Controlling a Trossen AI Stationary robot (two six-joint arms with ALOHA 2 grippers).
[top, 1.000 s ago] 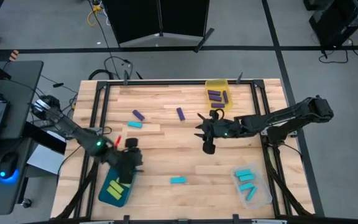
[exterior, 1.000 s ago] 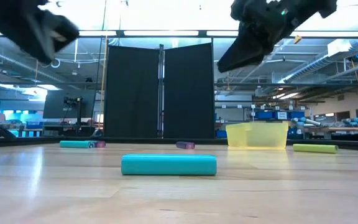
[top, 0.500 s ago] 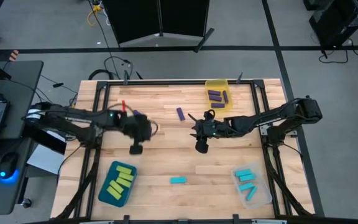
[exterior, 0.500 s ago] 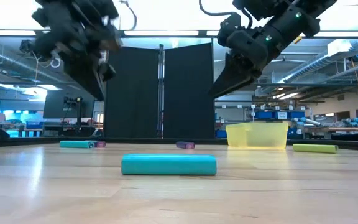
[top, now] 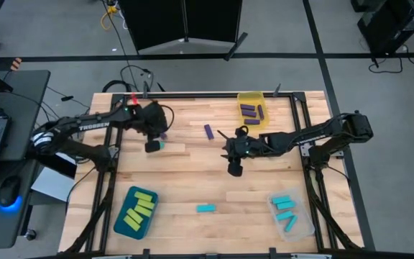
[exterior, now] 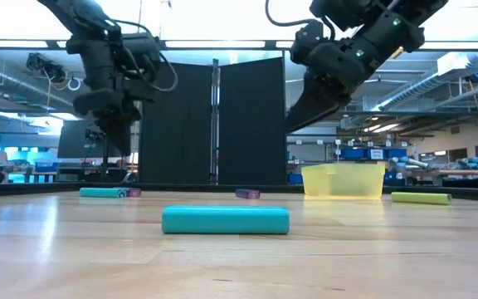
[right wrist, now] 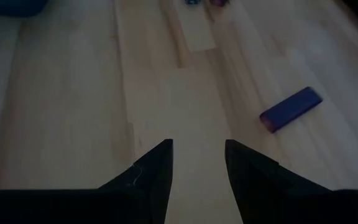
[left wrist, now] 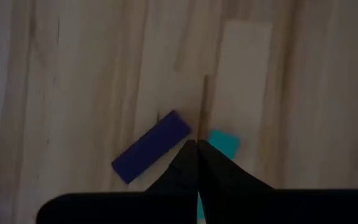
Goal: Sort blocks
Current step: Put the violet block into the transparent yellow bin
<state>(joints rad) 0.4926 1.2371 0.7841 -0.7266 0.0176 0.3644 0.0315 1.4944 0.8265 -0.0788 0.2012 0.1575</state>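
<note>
Blocks look light, stiff, slick; grip the purple block (left wrist: 151,146) across its narrow sides. Left end effector (left wrist: 196,148) pinched shut, empty; right end effector (right wrist: 197,158) parted, empty.

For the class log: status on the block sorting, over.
Left gripper shut, above purple block and cyan block. Right gripper open, empty, mid-table. Nothing blocking.

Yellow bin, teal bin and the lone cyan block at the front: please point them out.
yellow bin (top: 251,98), high view, back rim.
teal bin (top: 123,226), high view, lower wall.
cyan block (top: 206,208), high view, middle.
</note>
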